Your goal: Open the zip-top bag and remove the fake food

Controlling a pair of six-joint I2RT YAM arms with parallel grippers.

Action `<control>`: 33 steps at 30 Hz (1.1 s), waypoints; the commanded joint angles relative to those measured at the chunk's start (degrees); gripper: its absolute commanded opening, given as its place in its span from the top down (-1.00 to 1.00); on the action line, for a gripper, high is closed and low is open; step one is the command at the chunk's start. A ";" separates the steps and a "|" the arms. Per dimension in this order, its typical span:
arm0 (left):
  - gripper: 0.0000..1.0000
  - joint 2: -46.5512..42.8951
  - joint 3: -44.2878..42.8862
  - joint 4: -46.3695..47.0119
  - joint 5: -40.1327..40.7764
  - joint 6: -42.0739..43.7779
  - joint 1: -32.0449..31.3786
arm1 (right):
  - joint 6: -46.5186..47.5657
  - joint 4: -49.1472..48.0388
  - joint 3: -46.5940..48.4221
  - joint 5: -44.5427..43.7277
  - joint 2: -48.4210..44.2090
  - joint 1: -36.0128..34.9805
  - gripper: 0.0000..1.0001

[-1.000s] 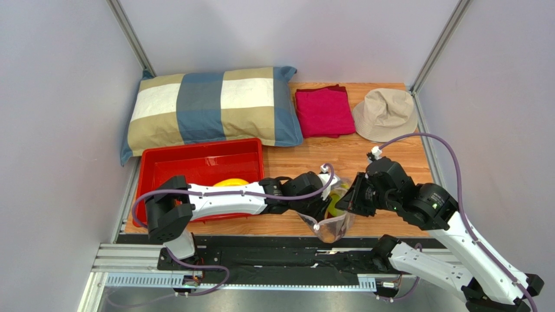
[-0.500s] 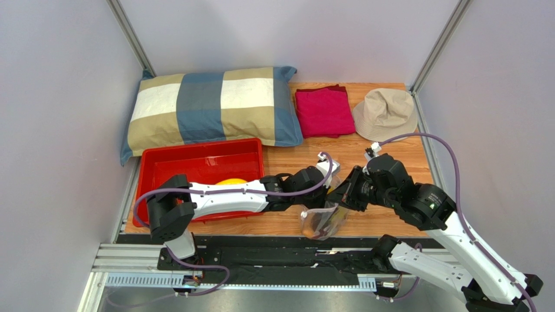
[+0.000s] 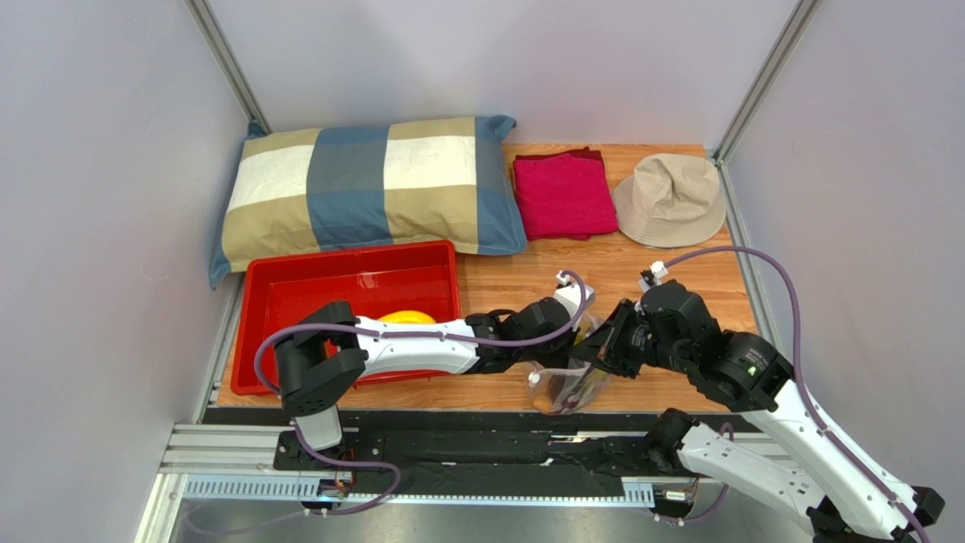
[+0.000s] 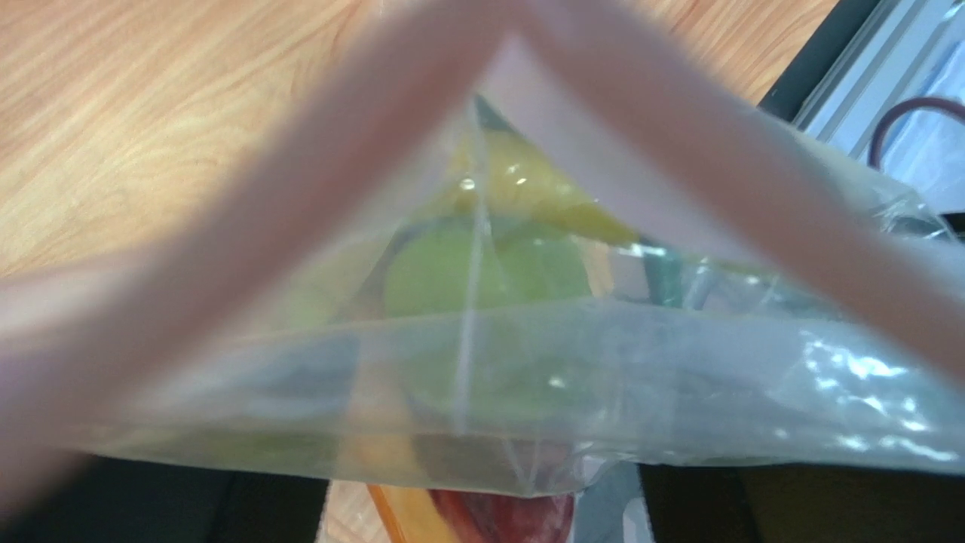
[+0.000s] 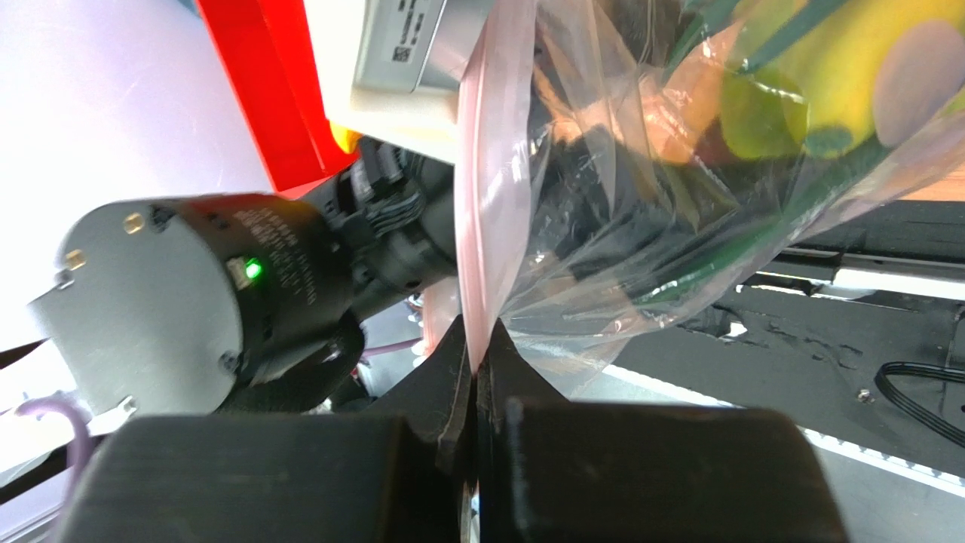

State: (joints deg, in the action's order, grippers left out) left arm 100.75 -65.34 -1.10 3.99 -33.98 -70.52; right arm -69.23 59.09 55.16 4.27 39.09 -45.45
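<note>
The clear zip-top bag (image 3: 563, 387) hangs between my two grippers near the table's front edge. My right gripper (image 3: 598, 351) is shut on its pink zip strip (image 5: 487, 204), pinched at the fingertips (image 5: 476, 351). My left gripper (image 3: 560, 343) sits at the bag's mouth with its fingers (image 4: 113, 515) apart. In the left wrist view the pink strip (image 4: 702, 147) spreads in an inverted V, so the mouth is open. Fake food lies inside: a round green fruit (image 4: 487, 272), a yellow banana (image 4: 532, 187), an orange piece (image 3: 543, 401) and dark green bits (image 5: 725, 266).
A red tray (image 3: 283, 296) at the left holds a yellow object (image 3: 402, 318), partly hidden by my left arm. A checked pillow (image 3: 363, 187), a folded red cloth (image 3: 563, 195) and a beige hat (image 3: 671, 198) lie at the back. The black rail (image 3: 453, 453) runs along the front.
My left arm has reached further right, up to the bag's mouth. My right gripper has shifted a little left, still holding the strip. The bag still hangs at about the same height.
</note>
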 commanded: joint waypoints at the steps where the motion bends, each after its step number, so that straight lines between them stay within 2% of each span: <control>1: -0.70 0.15 2.67 14.35 0.14 -1.27 -0.05 | -2.31 -3.02 0.30 2.06 -1.39 -0.34 1.00; 4: -0.68 2.51 -0.39 11.75 -0.38 -1.27 -0.14 | -1.96 -3.02 1.44 2.76 -0.25 -0.51 1.00; 7: -0.61 3.58 1.17 15.15 -1.27 -2.58 -0.14 | -1.78 -3.80 3.55 2.84 2.12 -0.69 1.00; 12: -0.75 4.72 2.85 16.84 -0.04 -4.69 -0.06 | -1.43 -5.57 6.80 3.20 5.64 -1.39 1.00; 15: -0.69 6.56 3.20 18.41 0.40 -5.48 -0.05 | -1.60 -4.95 6.55 3.02 5.74 -1.57 1.00; 17: -0.50 8.14 3.12 20.17 -0.21 -5.05 -0.14 | -2.05 -4.86 5.67 3.02 5.12 -1.74 1.00; 22: -0.19 8.15 4.95 20.69 -1.44 -4.08 -0.05 | -3.01 -3.46 3.38 1.79 2.66 -1.83 1.00; 24: 0.01 7.53 5.57 20.62 -1.88 -3.30 -0.06 | -2.75 -2.67 3.29 0.83 2.13 -1.83 1.00; 25: 0.21 7.27 5.75 19.83 -2.23 -2.77 -0.14 | -2.05 -1.62 3.47 0.30 1.78 -1.75 1.00; 26: 0.60 6.05 5.66 18.78 -2.32 -2.24 -0.06 | -1.79 -0.74 3.47 -0.22 1.34 -1.83 1.00; 28: 0.79 4.46 5.58 15.98 -2.23 -0.48 -0.05 | -0.65 1.45 3.47 -1.54 0.99 -1.83 1.00; 29: 0.96 2.19 5.40 14.57 -2.06 0.39 -0.05 | -0.29 2.08 3.12 -1.98 0.29 -1.83 1.00; 33: 1.00 -4.58 3.12 5.52 -1.35 5.83 -0.05 | 2.60 4.01 1.71 -4.18 -1.55 -1.83 1.00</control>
State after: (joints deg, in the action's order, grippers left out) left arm 104.33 -61.06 14.35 2.04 -35.09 -70.48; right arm -69.56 61.58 57.63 2.90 40.10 -46.85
